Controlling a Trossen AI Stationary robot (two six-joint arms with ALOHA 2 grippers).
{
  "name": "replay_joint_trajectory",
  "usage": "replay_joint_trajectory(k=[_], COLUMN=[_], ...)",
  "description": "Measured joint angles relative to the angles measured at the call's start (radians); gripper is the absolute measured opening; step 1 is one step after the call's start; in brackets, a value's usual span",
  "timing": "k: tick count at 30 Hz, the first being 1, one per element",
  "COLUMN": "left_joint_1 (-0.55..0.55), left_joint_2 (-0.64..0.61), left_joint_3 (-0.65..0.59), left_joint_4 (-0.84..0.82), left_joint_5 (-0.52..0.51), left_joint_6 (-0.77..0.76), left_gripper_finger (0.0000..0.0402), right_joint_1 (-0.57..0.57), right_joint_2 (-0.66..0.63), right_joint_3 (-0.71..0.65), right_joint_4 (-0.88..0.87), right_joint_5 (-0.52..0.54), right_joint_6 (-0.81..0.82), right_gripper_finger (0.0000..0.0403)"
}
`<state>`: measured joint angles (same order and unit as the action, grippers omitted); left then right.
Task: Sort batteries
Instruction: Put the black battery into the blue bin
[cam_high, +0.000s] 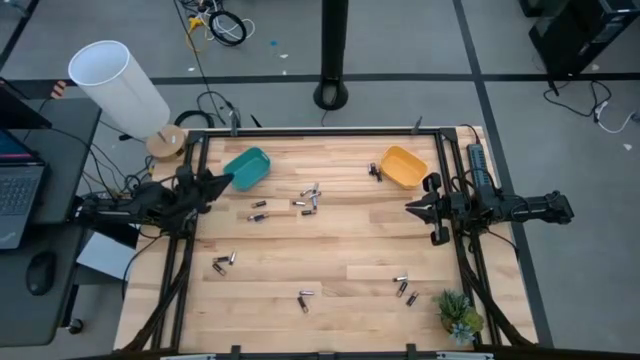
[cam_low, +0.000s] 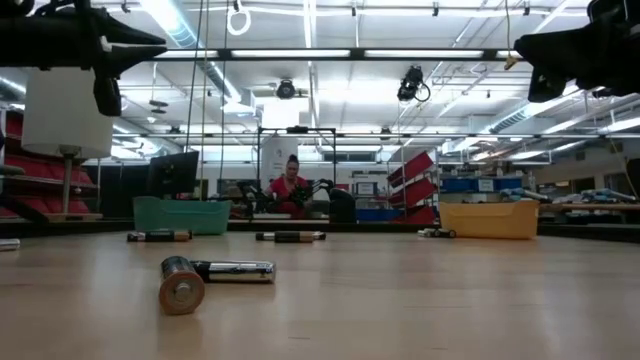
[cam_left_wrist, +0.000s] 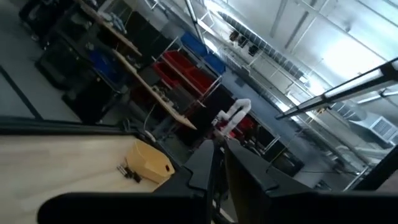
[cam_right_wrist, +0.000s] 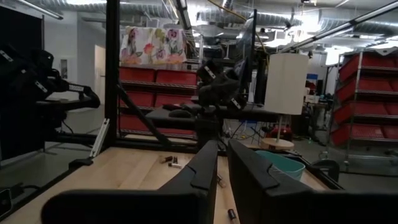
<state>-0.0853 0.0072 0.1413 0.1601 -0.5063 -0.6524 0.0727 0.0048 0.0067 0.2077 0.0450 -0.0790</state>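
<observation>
Batteries (cam_high: 309, 197) lie scattered on the table (cam_high: 340, 250), most of them between the teal bin (cam_high: 247, 167) and the orange bin (cam_high: 403, 165). Only the low view shows a person in the background between the two bins. Left gripper (cam_high: 222, 181) and right gripper (cam_high: 412, 208) hang empty, jaws nearly together.

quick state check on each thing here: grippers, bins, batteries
left gripper: fingers nearly together, empty, raised by the teal bin
right gripper: fingers nearly together, empty, raised near the orange bin
teal bin: upright, looks empty
orange bin: upright, looks empty
batteries: scattered loose on the table, unsorted
</observation>
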Motion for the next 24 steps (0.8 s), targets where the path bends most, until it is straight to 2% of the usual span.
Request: replay_joint_trajectory(k=[2, 4, 8, 10, 13, 15, 18, 20, 24], left_joint_1=[0.000, 0.000, 0.000, 0.000, 0.000, 0.000, 0.000, 0.000, 0.000], left_joint_2=[0.000, 0.003, 0.009, 0.009, 0.009, 0.009, 0.009, 0.009, 0.009], left_joint_3=[0.000, 0.000, 0.000, 0.000, 0.000, 0.000, -0.001, -0.001, -0.001], left_joint_4=[0.006, 0.036, 0.101, 0.123, 0.141, 0.144, 0.143, 0.143, 0.145], left_joint_5=[-0.014, -0.060, -0.160, -0.191, -0.233, -0.253, -0.269, -0.280, -0.282], left_joint_6=[0.015, -0.046, -0.232, -0.252, -0.243, -0.243, -0.222, -0.216, -0.216], left_gripper_finger=[0.0053, 0.0053, 0.0053, 0.0053, 0.0053, 0.0053, 0.0053, 0.0053, 0.0053], right_joint_1=[-0.001, -0.001, -0.001, -0.001, -0.011, -0.021, -0.031, -0.031, -0.028], right_joint_2=[0.000, 0.001, 0.004, 0.005, 0.015, 0.023, 0.023, 0.024, 0.031], right_joint_3=[0.000, 0.000, 0.000, 0.000, 0.001, 0.003, 0.023, 0.025, 0.027], right_joint_4=[0.005, 0.059, 0.280, 0.419, 0.625, 0.719, 0.715, 0.687, 0.632], right_joint_5=[0.018, 0.044, 0.105, 0.135, 0.313, 0.506, 0.798, 0.865, 0.817], right_joint_6=[0.001, 0.031, 0.044, 0.059, 0.074, 0.142, 0.195, 0.199, 0.273], right_gripper_finger=[0.0048, 0.0049, 0.0050, 0.0048, 0.0044, 0.0040, 0.0031, 0.0027, 0.0025])
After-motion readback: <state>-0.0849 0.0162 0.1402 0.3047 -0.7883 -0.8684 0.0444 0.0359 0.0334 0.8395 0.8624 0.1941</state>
